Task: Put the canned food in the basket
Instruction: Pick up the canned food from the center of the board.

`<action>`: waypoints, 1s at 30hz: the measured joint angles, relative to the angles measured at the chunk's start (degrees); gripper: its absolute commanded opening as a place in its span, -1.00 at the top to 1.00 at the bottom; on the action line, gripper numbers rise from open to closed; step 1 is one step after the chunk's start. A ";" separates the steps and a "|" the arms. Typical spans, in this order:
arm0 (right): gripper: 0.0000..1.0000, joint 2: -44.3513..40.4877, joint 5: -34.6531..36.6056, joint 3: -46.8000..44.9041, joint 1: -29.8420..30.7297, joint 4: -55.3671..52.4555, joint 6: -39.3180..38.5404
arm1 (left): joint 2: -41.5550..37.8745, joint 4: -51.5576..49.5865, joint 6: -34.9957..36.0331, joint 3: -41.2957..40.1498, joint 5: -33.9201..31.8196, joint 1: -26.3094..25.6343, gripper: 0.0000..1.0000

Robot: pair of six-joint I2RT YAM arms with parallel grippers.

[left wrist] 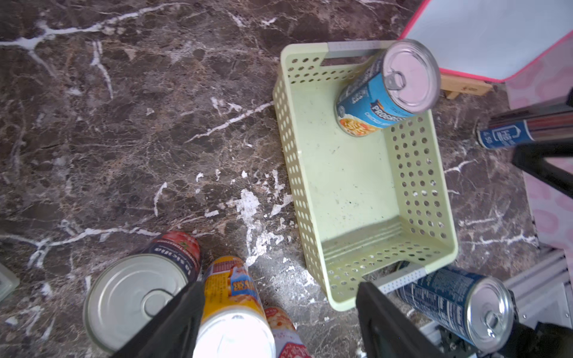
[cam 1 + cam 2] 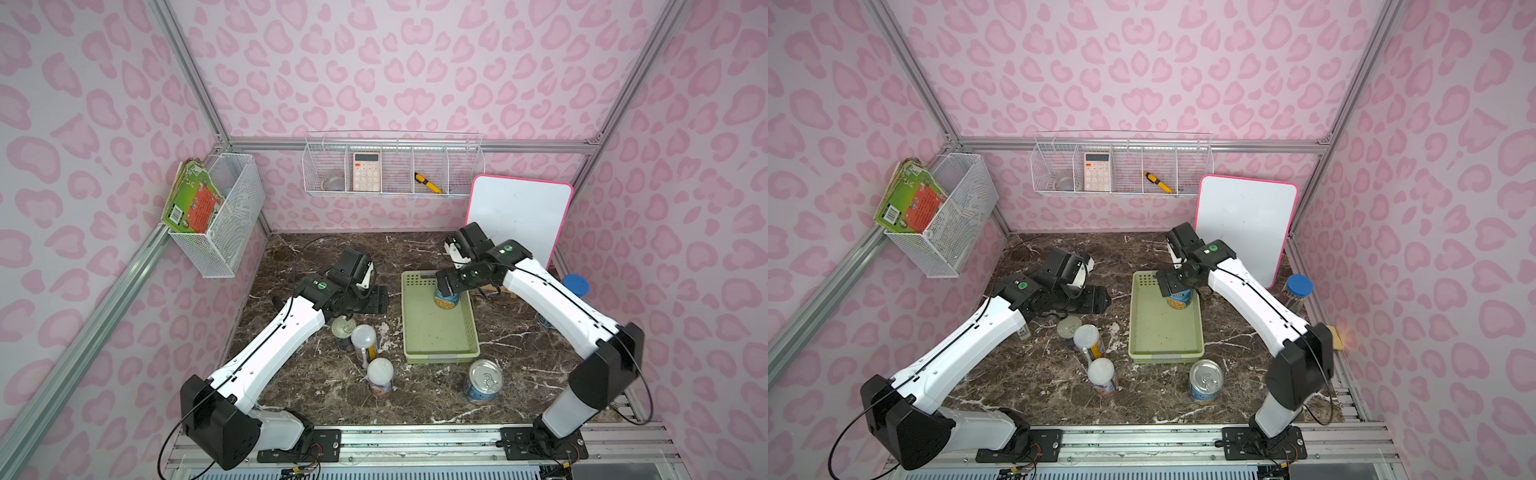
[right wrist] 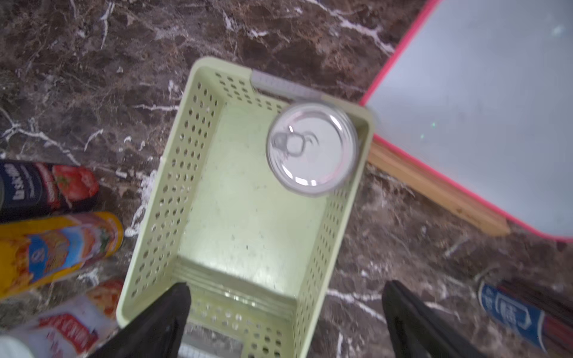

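Both top views look down from high above the front rail (image 2: 415, 440) toward the back wall (image 2: 415, 62), far enough to take in the whole table (image 2: 299, 399); they differ only by a slight sideways shift. The left wrist camera looks steeply down from close over the table, beside the basket (image 1: 290, 148). The right wrist camera hangs nearer, almost straight above the basket (image 3: 173, 173). Both wrist views share the basket, the can (image 1: 381, 102) inside it and the whiteboard (image 1: 496, 31).
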 measured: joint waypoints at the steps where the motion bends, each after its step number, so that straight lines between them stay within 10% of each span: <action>1: -0.98 -3.87 0.20 -3.39 -0.13 -1.92 1.46 | -0.07 0.63 0.94 -0.37 1.18 0.00 -0.64; 8: -0.98 -18.01 -3.87 -20.83 4.90 -5.97 10.29 | 1.33 3.45 2.75 -1.92 4.85 -0.07 -0.64; 30: -0.98 -22.69 -9.97 -38.38 11.30 -1.20 20.72 | 1.77 5.92 2.32 -5.18 5.53 -0.20 -0.64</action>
